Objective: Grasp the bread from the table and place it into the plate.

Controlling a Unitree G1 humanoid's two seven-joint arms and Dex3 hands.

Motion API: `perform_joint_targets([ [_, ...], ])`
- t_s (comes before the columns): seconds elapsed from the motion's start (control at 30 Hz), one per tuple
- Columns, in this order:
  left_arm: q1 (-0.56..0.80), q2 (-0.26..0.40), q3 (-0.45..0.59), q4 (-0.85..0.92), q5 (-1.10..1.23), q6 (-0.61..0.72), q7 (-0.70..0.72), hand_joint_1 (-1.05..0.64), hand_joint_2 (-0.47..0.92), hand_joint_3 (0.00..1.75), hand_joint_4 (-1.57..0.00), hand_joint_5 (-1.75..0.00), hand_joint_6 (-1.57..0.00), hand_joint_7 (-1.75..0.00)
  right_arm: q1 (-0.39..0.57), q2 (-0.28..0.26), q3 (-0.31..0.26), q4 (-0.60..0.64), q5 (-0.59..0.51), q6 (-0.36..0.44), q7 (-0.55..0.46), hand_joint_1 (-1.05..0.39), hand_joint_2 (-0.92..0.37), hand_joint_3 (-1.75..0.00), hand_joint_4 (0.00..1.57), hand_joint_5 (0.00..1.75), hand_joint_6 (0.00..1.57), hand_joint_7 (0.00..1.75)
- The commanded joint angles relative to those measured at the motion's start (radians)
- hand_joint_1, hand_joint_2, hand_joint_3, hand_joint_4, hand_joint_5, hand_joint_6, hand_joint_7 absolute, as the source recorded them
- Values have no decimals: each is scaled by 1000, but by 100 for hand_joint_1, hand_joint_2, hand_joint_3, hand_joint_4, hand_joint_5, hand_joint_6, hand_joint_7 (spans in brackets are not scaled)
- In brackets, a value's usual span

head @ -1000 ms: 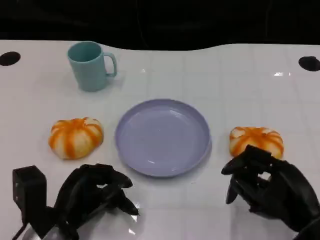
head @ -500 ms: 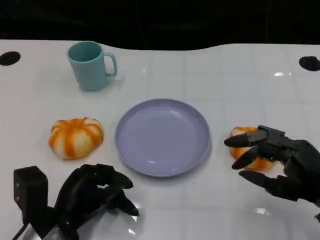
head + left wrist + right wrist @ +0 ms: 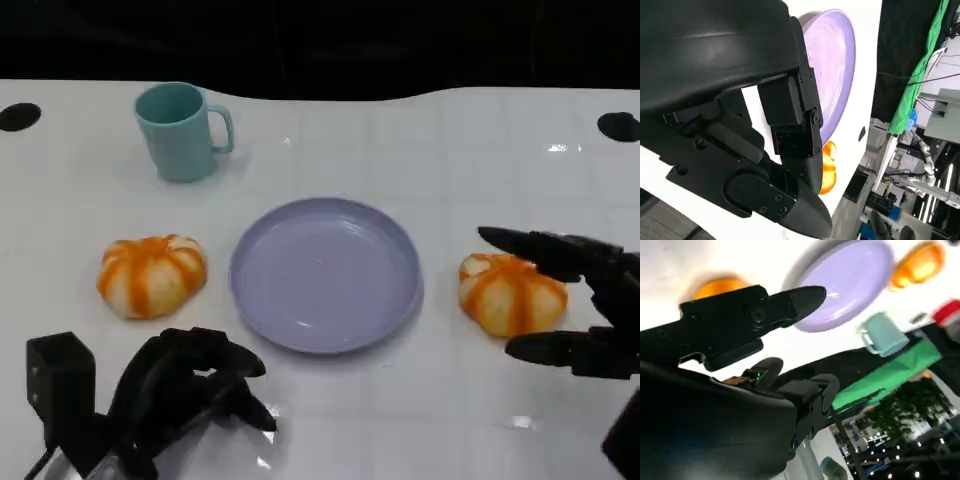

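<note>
Right hand [image 3: 585, 305] spread wide beside the right bread [image 3: 512, 293], fingers [image 3: 530, 243] apart, one reaching over the bun's far side and another held above the table [image 3: 400, 140] near its front edge; nothing gripped, bun resting on the table just right of the plate [image 3: 325, 273]. Cannot tell whether any fingertip touches the bread. Left hand [image 3: 185, 385] low at the near-left, fingers curled in together on nothing, sitting in front of the left bread [image 3: 152, 274]. Left bread on the table just left of the plate, apart from its rim. Plate lavender, round, at table centre, bare. Teal mug [image 3: 182, 131] upright at the far left, handle toward the right, well apart from the plate. In the right wrist view, black fingers [image 3: 750, 320] stretched out above an orange bun [image 3: 715, 287], with plate [image 3: 850, 282], mug [image 3: 882, 335] and second bun [image 3: 917, 265] beyond. In the left wrist view, the plate [image 3: 832, 65] and a sliver of orange bread [image 3: 827, 167] past the black shell.
</note>
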Motion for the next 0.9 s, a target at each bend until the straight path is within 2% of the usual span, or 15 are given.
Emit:
perform_joint_targets([
  [0.03,13,11,-1,8,8,8,9,-105,79,0,-152,-55,-157,-22,6,-43,2,-42,-94,36,-52,-79,-91,-1,28,17,24,0],
  [0.3,7,12,-1,15,10,8,8,-105,79,0,-152,-55,-157,-21,-13,-70,35,-46,-226,63,-119,-80,-88,0,27,13,23,0],
  [0.67,-10,22,11,41,1,9,-1,-105,78,0,-152,-55,-157,-21,-123,-68,167,53,-365,167,-124,-82,-89,0,28,10,19,0],
  [0.9,-11,29,9,43,1,3,-4,-105,78,0,-152,-55,-157,-21,-213,-58,246,161,-432,208,-182,-82,-90,0,33,10,22,1],
])
